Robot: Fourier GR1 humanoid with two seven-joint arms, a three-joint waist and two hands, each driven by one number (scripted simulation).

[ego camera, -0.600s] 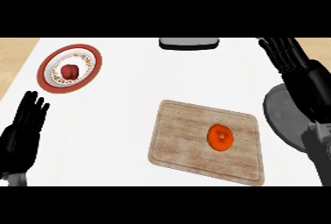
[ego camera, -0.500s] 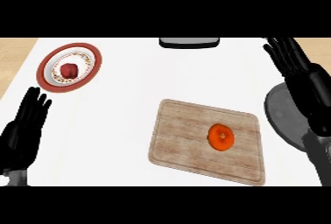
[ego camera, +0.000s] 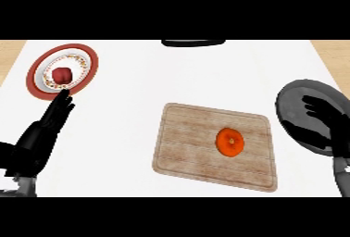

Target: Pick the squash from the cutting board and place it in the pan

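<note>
The orange squash (ego camera: 231,141) lies right of centre on the wooden cutting board (ego camera: 195,139). To the board's right sits the dark grey pan (ego camera: 295,101), its handle (ego camera: 340,177) pointing toward the lower edge. My right hand (ego camera: 329,124) hovers over the pan's right half, open with fingers spread, apart from the squash. At the left edge my left hand (ego camera: 42,134) rests open, its straight fingers pointing up toward a plate. Neither hand holds anything.
A red-rimmed plate (ego camera: 41,85) at the upper left carries a dark red item (ego camera: 61,75). A dark object (ego camera: 193,42) sits at the counter's far edge. Bare white counter separates the plate from the board.
My right hand has dropped from the upper right to above the pan, uncovering much of it. The left hand has shifted slightly up and to the right. The squash has not moved.
</note>
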